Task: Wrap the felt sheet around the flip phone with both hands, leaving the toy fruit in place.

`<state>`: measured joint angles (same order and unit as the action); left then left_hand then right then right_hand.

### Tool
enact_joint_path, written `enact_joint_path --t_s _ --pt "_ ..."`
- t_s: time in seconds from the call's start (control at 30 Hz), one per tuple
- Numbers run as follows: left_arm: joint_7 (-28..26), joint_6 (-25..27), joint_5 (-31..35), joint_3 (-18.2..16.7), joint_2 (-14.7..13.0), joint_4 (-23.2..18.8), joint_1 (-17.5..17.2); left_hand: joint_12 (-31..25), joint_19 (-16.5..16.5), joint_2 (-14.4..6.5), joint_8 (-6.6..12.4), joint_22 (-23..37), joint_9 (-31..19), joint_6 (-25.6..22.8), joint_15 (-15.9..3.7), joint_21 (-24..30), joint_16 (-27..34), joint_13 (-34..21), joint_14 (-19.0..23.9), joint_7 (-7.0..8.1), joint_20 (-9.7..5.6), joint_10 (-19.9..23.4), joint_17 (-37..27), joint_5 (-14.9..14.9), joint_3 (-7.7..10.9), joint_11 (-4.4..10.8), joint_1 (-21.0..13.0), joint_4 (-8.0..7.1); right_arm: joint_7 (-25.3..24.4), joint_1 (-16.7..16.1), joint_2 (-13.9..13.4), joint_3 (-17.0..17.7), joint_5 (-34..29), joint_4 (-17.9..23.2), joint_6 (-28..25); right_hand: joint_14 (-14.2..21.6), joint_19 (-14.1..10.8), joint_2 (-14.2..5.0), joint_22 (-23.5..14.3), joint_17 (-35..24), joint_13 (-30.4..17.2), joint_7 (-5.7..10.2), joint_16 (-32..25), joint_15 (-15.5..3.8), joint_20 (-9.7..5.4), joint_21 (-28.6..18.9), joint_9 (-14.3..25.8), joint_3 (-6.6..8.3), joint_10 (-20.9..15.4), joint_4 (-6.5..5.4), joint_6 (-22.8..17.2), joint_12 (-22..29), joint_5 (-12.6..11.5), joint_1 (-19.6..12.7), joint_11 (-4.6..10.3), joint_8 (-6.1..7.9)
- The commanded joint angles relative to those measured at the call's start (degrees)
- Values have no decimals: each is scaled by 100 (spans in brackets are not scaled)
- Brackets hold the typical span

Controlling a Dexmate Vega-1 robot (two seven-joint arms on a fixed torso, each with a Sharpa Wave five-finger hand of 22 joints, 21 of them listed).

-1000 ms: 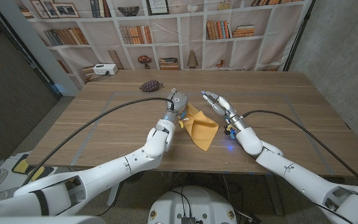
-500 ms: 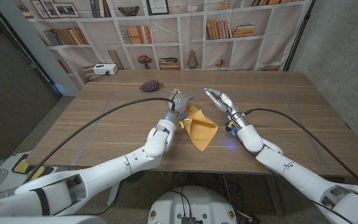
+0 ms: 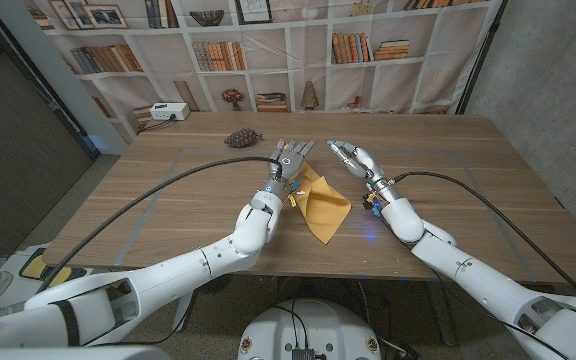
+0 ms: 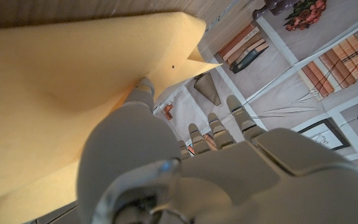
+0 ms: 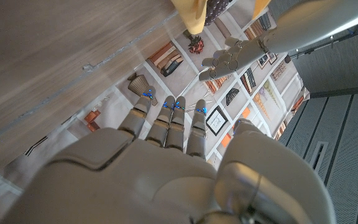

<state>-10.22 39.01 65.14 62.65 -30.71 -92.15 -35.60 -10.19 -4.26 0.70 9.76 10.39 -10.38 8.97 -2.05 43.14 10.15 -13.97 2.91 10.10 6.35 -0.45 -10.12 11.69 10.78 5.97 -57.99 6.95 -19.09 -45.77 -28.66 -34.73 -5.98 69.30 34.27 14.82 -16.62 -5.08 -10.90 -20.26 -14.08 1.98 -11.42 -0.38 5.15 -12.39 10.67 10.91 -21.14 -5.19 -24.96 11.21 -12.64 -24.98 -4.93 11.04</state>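
We've got the felt sheet (image 3: 321, 206) folded over, phone unseen; left hand (image 3: 289, 160) spread at its edge, right hand (image 3: 354, 160) part open, empty. Toy fruit (image 3: 239, 138) untouched.

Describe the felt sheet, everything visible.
The felt sheet is mustard yellow, soft-looking and matte, lying folded or bunched on the wooden table between the two hands, one corner pointing toward the robot. The left hand is at its far edge, and in the left wrist view a fingertip touches the felt.

Readable text: none
Book spines on the shelves (image 3: 218, 55): too small to read
White box (image 3: 169, 111): no legible marking
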Motion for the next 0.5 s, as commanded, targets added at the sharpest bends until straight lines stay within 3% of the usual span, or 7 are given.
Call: enact_joint_path --t_s 0.03,0.17,0.23,0.3,0.5 --pt "-61 51 25 -53 33 -6 -47 -5 -108 -40 43 8 0 126 0 -77 -27 48 -195 -22 48 -247 3 57 -57 -95 180 -45 214 105 -101 66 121 89 -10 -180 180 107 -4 34 19 65 49 -12 110 74 2 -51 185 26 88 -42 -14 94 69 -27" --pt "-67 93 -1 -82 33 -44 -88 -17 -157 -47 42 6 -1 189 40 -125 -14 80 -270 -54 61 -356 0 58 -104 -130 308 -101 419 156 -51 100 404 -9 141 -340 319 186 4 77 47 126 74 -80 172 108 2 -106 337 26 166 -55 -12 203 149 -39" --pt "-108 126 -83 -135 53 -75 -144 -27 -199 -77 17 5 -2 330 45 -167 -8 105 -342 -95 52 -445 -1 60 -125 -148 383 -135 572 245 26 122 616 -202 406 -431 381 226 15 134 74 198 81 -132 -3 115 1 -123 456 53 282 -61 -21 238 203 -62" --pt "-118 144 -107 -144 62 -81 -156 -24 -237 -101 1 5 -2 487 74 -211 -7 131 -426 -169 47 -578 1 65 -143 -185 442 -155 666 279 69 137 717 -291 521 -474 376 246 22 173 91 238 84 -120 -86 105 -1 -127 495 73 394 -56 -29 249 183 -86" --pt "-109 212 -236 -187 114 -133 -190 -22 -379 -136 2 3 -3 748 133 -330 -29 181 -672 -238 86 -889 6 72 -185 -270 560 -186 1083 397 187 217 1153 -526 805 -582 359 268 31 236 119 340 101 -103 -133 90 -4 -136 647 97 594 -80 -39 274 213 -118"
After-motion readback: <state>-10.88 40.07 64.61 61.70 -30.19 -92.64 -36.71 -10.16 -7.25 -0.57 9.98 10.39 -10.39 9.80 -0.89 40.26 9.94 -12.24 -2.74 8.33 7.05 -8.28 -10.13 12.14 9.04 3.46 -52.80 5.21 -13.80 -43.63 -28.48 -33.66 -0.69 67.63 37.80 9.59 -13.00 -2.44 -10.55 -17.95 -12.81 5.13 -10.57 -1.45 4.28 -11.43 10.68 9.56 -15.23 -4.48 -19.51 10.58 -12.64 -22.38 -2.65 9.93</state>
